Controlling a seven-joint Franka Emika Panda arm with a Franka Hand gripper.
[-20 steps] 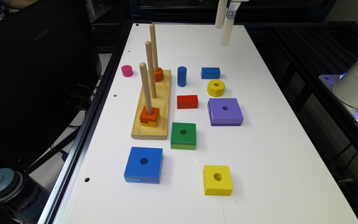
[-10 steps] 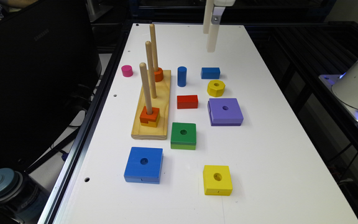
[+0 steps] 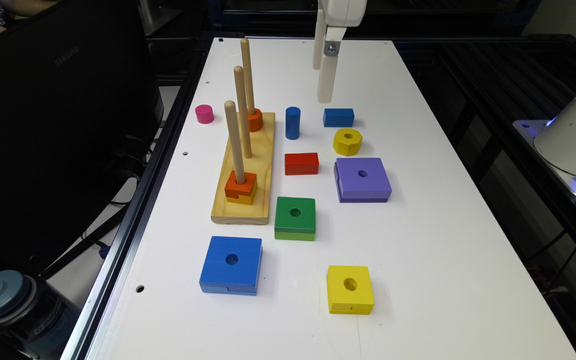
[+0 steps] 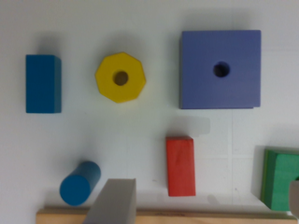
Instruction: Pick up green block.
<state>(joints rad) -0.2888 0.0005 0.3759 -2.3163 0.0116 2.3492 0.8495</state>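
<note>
Open white table (image 3: 418, 240) is lying w/ free room on the exterior view's right; tall wooden peg board (image 3: 245, 170) is crowding my green square block (image 3: 295, 218).

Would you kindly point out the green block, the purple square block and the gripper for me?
green block (image 3: 295, 214): exterior view, on its dark green top face beside the hole.
purple square block (image 3: 363, 176): exterior view, on its top face.
gripper (image 3: 325, 92): exterior view, near its white fingertips.

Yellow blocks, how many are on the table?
2 loose: an octagonal yellow block beside the purple block, and a square yellow block nearest the camera. A partly hidden yellowish piece sits on the pegboard.
</note>
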